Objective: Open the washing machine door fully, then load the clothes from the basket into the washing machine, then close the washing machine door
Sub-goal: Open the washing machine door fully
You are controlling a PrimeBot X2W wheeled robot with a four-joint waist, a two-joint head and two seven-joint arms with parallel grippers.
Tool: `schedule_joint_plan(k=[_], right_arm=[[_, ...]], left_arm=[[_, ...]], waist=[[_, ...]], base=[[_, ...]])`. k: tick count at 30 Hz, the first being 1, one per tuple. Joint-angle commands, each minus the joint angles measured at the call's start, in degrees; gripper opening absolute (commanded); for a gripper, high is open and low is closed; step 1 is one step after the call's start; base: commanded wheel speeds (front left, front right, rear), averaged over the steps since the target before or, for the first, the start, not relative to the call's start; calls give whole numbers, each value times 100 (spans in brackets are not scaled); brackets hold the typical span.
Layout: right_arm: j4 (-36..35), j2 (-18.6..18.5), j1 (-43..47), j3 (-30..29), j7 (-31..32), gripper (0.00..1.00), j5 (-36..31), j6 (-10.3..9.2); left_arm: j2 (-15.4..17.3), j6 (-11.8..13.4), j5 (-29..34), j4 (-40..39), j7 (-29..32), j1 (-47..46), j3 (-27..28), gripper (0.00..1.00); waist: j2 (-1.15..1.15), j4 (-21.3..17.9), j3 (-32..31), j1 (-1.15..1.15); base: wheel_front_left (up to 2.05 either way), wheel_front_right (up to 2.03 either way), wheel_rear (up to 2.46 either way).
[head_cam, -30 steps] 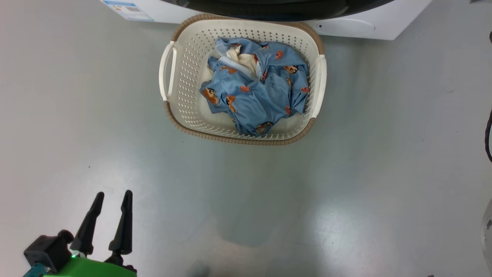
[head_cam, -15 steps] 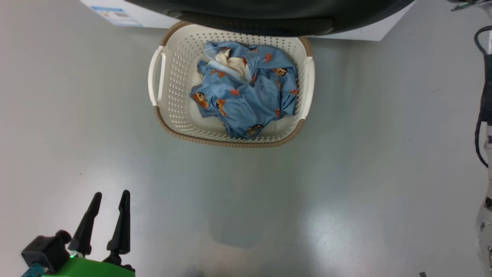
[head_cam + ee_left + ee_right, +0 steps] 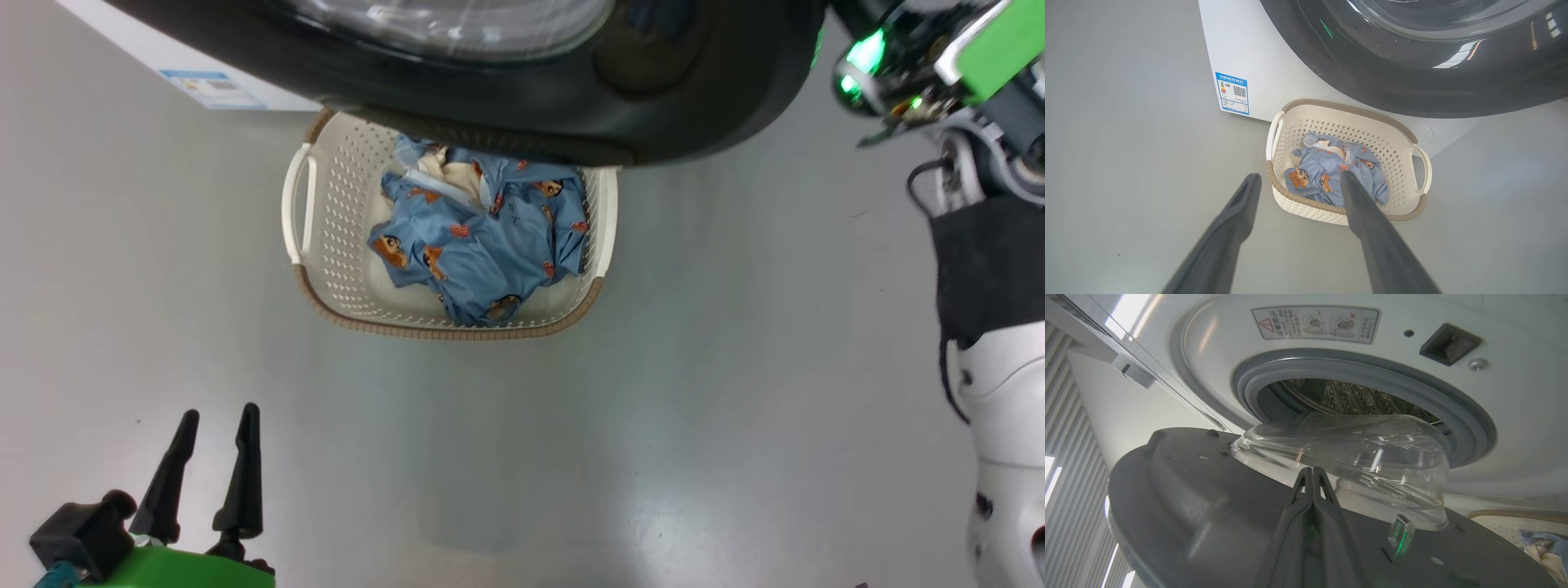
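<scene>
Partly hidden: basket [image 3: 341, 245] far rim | by: washing machine door [image 3: 702, 98]

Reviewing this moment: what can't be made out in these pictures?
Head view: the washing machine door covers the far end of the basket and part of the clothes.
Left wrist view: the blue label sticker is too small to read.
Right wrist view: the glass bowl hides the lower drum.
</scene>
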Motion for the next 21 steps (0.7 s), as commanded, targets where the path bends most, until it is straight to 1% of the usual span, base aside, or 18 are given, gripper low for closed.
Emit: schedule_joint_plan(k=[1, 5, 8, 13, 21], right_arm=[[-210, 223, 247, 185, 115, 0, 4, 10], [-424, 351, 550, 266, 103, 0, 2, 10], [-659, 516, 863, 406, 98, 0, -1, 10], [-912, 675, 1315, 753, 139, 0, -63, 10], [-1138, 836, 1939, 1283, -71, 0, -107, 10]], left_arm=[[124, -9, -4, -57, -37, 28, 236, 100], [109, -9, -5, -51, -37, 35, 230, 100], [78, -9, -1, -63, -37, -30, 202, 100], [30, -9, 13, -88, -37, -56, 210, 100], [-55, -9, 26, -53, -37, -5, 185, 100]], waist=[[0, -106, -118, 0], [0, -165, -237, 0], [0, -209, -343, 0], [0, -249, -549, 0], [0, -294, -949, 0]], base=[[0, 0, 0], [0, 0, 0], [0, 0, 0], [0, 0, 0], [0, 0, 0]])
